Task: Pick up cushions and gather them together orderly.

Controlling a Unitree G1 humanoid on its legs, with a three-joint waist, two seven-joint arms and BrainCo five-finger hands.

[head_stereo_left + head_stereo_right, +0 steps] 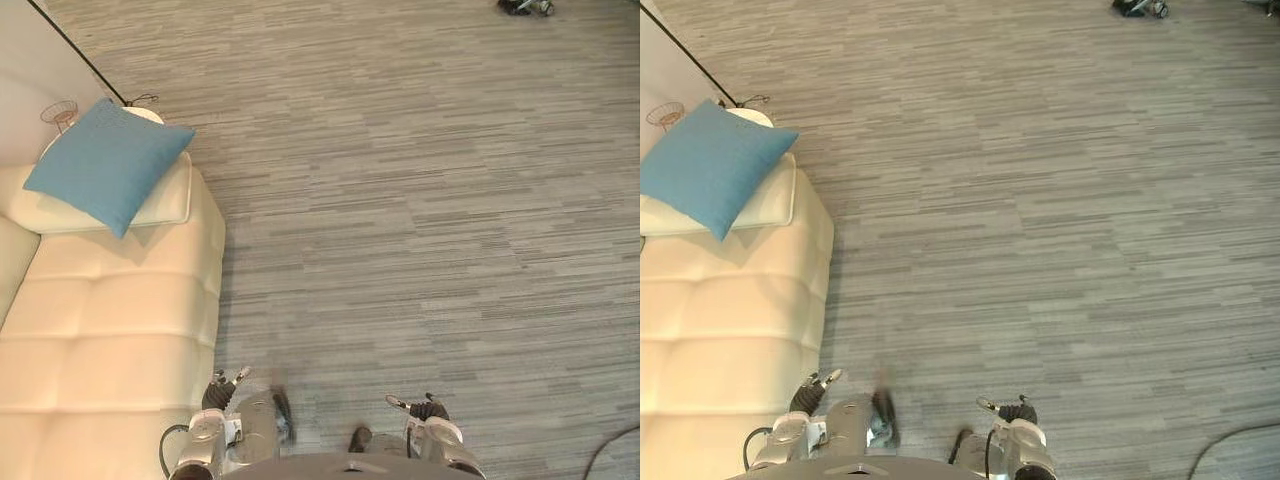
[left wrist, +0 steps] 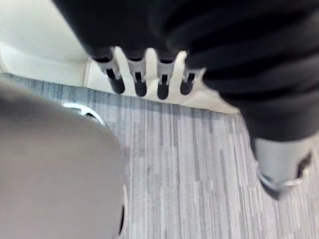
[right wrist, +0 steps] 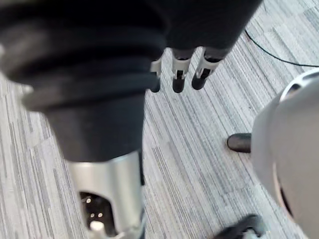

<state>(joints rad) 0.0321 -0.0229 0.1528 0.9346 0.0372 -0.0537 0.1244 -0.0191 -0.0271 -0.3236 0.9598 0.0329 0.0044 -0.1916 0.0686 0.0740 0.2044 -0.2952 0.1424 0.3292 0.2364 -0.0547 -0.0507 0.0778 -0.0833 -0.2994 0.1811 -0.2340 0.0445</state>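
A blue cushion lies tilted on top of a cream cushion at the far end of a cream sofa on my left. My left hand hangs low beside the sofa's near corner, far from the cushions. Its fingers are straight and hold nothing, with sofa edge and carpet past them. My right hand hangs low over the grey carpet, its fingers also relaxed and empty.
Grey striped carpet spreads to the right of the sofa. A small wire stand and a thin black pole are by the wall behind the cushions. A dark object lies on the floor far ahead at the right.
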